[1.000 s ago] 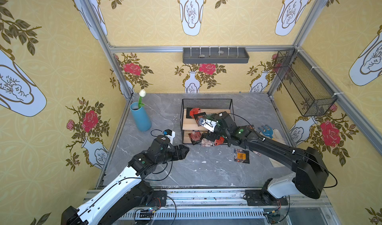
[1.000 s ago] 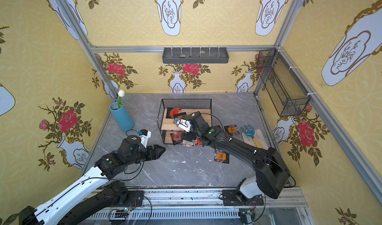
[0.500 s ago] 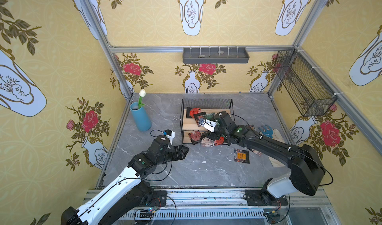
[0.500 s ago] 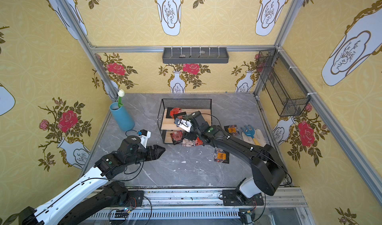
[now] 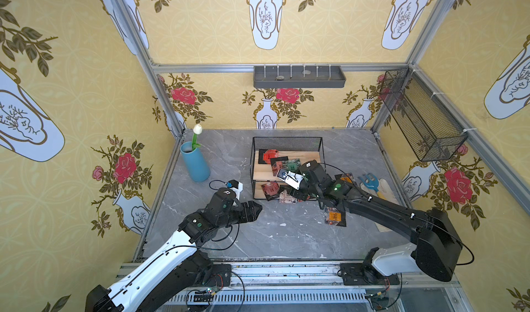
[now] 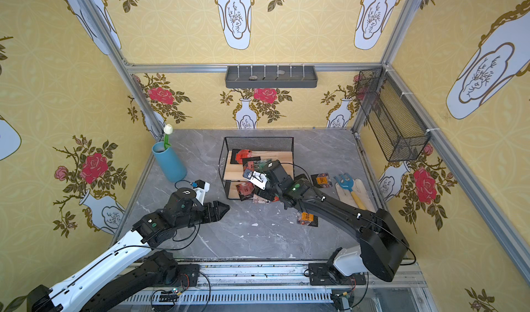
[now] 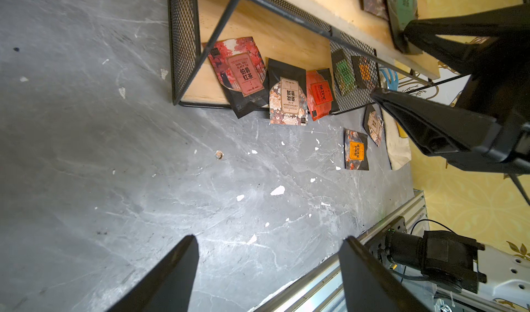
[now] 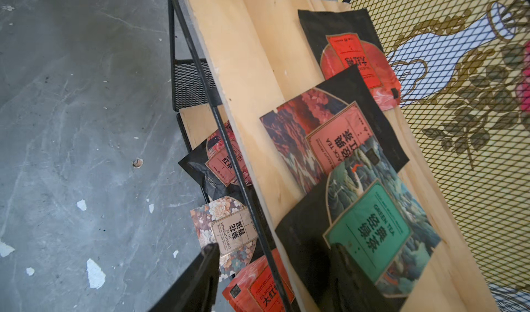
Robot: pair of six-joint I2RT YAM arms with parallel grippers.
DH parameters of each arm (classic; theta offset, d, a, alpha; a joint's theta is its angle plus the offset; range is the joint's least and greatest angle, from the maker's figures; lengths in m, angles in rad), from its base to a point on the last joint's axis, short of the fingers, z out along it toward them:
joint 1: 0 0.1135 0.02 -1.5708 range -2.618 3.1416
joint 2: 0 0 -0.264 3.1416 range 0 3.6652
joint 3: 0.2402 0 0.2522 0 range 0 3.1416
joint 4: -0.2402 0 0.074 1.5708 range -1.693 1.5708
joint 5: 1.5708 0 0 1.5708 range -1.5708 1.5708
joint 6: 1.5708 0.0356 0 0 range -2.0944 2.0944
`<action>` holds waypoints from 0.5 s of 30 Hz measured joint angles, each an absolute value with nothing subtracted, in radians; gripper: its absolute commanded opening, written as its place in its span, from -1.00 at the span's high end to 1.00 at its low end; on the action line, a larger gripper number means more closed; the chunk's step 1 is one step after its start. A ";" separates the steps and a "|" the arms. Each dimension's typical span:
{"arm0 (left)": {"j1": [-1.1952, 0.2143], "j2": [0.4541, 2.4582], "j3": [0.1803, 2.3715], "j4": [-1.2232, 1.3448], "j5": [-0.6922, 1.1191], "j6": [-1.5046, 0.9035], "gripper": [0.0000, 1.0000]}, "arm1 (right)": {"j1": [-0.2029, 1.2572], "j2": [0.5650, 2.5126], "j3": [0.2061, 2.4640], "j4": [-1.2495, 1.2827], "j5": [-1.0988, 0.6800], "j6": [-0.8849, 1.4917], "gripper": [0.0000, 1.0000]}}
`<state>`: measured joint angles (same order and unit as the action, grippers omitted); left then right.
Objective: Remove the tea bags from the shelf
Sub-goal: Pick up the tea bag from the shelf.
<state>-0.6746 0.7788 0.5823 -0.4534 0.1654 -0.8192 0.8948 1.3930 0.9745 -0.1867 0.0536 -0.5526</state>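
Tea bags point(image 5: 334, 217) already out lie nearest, on the table point(image 5: 272, 238); the left gripper point(image 7: 269, 238) hangs spread and empty. Farther in, over the upper board point(image 8: 243, 52) of the shelf point(image 5: 286, 141), the right gripper point(image 8: 275, 247) has narrowed its jaws (not yet pinched) on the green tea bag point(image 8: 370, 233), probably the next removal; others remain on both boards.

Black-edged tea bags point(image 8: 370, 233) carry red, green and orange labels.
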 measured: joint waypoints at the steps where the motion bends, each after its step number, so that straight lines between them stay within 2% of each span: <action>1: -0.675 0.778 0.582 -0.453 0.165 -0.819 -0.73 | 0.897 1.391 0.975 -0.189 0.055 -0.550 -0.28; 7: -0.675 0.770 0.582 -0.454 0.165 -0.820 -0.73 | 0.928 1.357 0.973 -0.177 0.068 -0.570 -0.77; 11: -0.675 0.770 0.582 -0.454 0.165 -0.820 -0.73 | 0.933 1.364 0.985 -0.150 0.097 -0.591 -0.86; 15: -0.675 0.770 0.582 -0.454 0.165 -0.820 -0.73 | 0.922 1.403 1.000 -0.129 0.114 -0.625 -0.87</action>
